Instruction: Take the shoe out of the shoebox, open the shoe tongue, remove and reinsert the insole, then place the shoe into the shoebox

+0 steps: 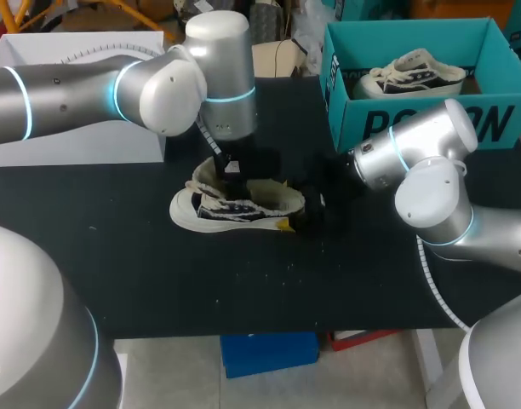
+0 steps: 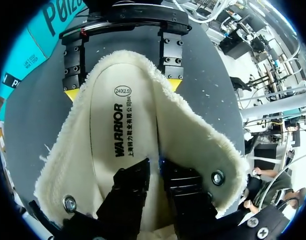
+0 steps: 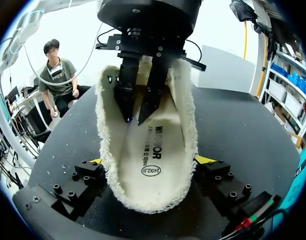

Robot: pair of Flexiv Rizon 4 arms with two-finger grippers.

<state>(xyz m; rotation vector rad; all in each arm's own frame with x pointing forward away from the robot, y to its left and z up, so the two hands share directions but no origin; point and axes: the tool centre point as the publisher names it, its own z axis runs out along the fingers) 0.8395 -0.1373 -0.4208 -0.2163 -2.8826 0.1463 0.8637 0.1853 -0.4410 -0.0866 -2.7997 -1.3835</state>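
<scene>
The shoe (image 1: 235, 209) has a rough, fleecy cream lining (image 2: 193, 135) around a smooth cloth insole (image 2: 105, 165). The surface (image 1: 158, 273) is matt black, the shoebox (image 1: 354, 119) matt teal card. The left arm (image 1: 73, 94) and right arm (image 1: 431, 153) gleam silver.

Mid-table on the black table (image 1: 243, 290) lies the fleece-lined canvas shoe (image 1: 235, 204). The right gripper (image 2: 122, 89) clamps its right end from both sides, and the left gripper (image 3: 135, 120) dips into its opening from above. Behind, at right, sits the teal cardboard shoebox (image 1: 346, 119), with a second sneaker (image 1: 409, 75) inside.
</scene>
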